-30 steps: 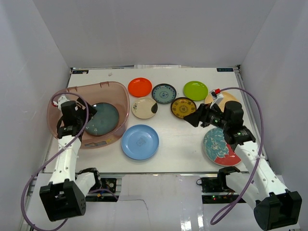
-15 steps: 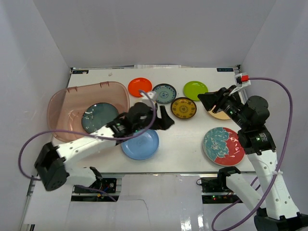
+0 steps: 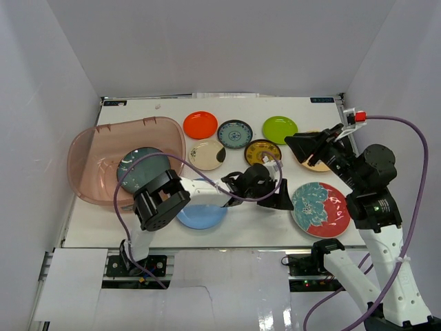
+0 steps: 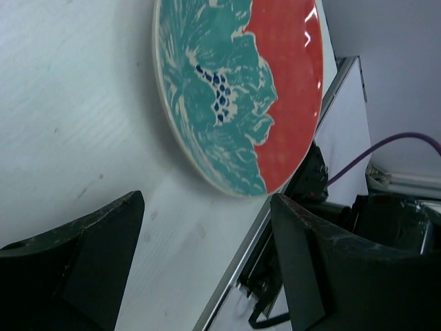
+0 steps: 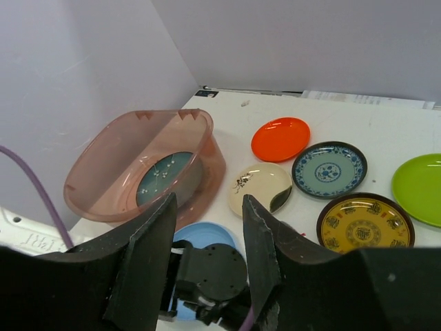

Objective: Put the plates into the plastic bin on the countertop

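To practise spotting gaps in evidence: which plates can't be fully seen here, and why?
Tan plate, top view: mostly hidden behind the right arm.
Light blue plate, top view: partly covered by the left arm.
Floral plate, left wrist view: cut by top edge.
Lime green plate, right wrist view: cut by right edge.

Plain white walls (image 3: 207,48) enclose a white countertop (image 3: 172,112), evenly lit, apparently from above.

Count's pretty easy here: nine plates (image 3: 200,125) total, eight out on the surface (image 3: 138,110) and one in the single bin (image 3: 88,186). Two arms (image 3: 200,190).
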